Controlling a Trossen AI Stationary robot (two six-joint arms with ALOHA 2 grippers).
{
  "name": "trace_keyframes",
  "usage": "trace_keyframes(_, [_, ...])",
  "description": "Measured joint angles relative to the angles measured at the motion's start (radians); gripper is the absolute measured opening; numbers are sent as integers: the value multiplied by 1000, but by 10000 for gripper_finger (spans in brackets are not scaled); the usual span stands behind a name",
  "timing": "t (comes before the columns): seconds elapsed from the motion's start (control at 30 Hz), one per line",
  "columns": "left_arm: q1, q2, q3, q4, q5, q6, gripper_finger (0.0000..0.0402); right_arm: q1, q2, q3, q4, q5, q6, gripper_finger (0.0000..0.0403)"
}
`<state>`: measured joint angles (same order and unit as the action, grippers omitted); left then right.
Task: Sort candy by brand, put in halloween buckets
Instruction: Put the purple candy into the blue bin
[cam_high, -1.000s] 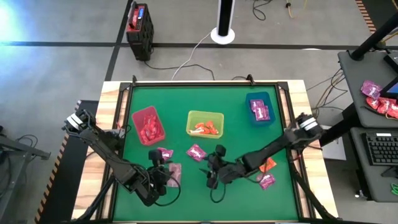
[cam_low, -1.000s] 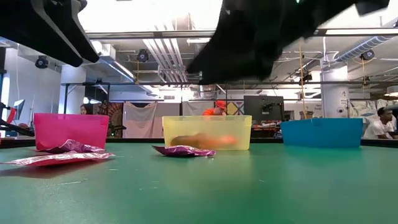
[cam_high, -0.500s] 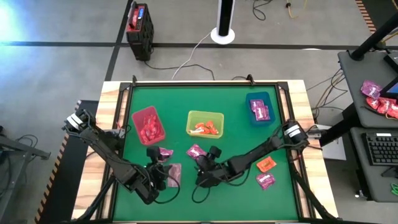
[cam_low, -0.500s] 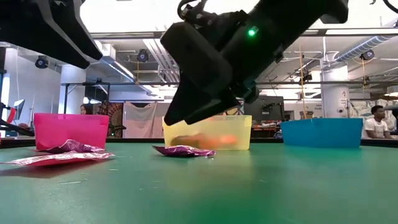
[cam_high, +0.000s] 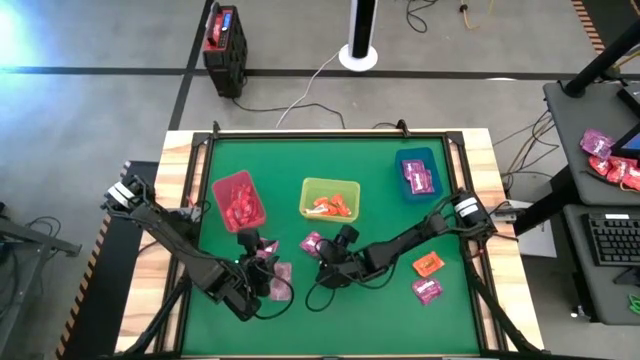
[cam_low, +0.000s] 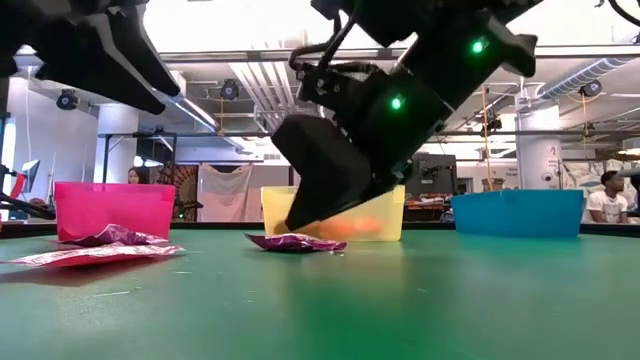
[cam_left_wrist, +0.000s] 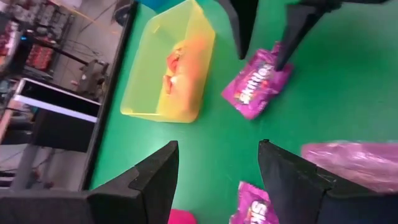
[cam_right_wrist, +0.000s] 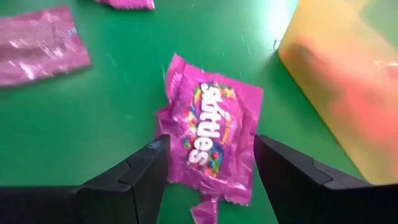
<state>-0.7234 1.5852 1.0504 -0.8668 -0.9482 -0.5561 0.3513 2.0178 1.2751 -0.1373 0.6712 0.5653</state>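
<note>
A magenta Skittles packet (cam_right_wrist: 208, 127) lies flat on the green table in front of the yellow-green bin (cam_high: 330, 198). My right gripper (cam_right_wrist: 208, 180) is open just above it, one finger on each side of its near end, and touches nothing. It also shows low over the packet (cam_low: 295, 242) in the low view (cam_low: 300, 215). My left gripper (cam_left_wrist: 217, 174) is open and empty, above the table beside another magenta packet (cam_high: 267, 246) and a dull pink packet (cam_high: 282, 272). The red bin (cam_high: 238, 200) and the blue bin (cam_high: 418, 173) hold candy.
An orange packet (cam_high: 428, 264) and a magenta packet (cam_high: 428, 290) lie at the table's right. The yellow-green bin holds orange candy. The two grippers are close together near the table's middle. A black box with a red top (cam_high: 224, 40) and a white disc with a pole (cam_high: 358, 50) stand on the floor beyond the table.
My right gripper has gone a little toward the far edge, coming down over the magenta packet in front of the yellow-green bin. My left gripper has shifted a little toward the far edge. The candy has not moved.
</note>
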Motion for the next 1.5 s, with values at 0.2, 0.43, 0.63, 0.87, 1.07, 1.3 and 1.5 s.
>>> trace_keyframes(0.2, [23,0,0,-30,-79,-3,203,-15,0,-46,57,-43,15,226])
trace_keyframes(0.43, [34,0,0,-41,-129,-2,203,-27,24,-63,84,-97,77,221])
trace_keyframes(0.63, [34,0,0,-41,-142,-3,203,-31,60,-60,118,-122,85,168])
trace_keyframes(0.87, [34,0,0,-39,-142,-6,203,-29,51,-52,126,-144,70,78])
trace_keyframes(1.07, [34,0,0,-39,-142,-24,203,-29,15,-54,106,-162,47,25])
trace_keyframes(1.3, [34,0,0,-38,-107,-29,203,-15,-96,-57,12,-198,18,13])
trace_keyframes(1.5, [34,0,12,-32,38,-34,203,-9,-298,-56,-289,-234,59,13])
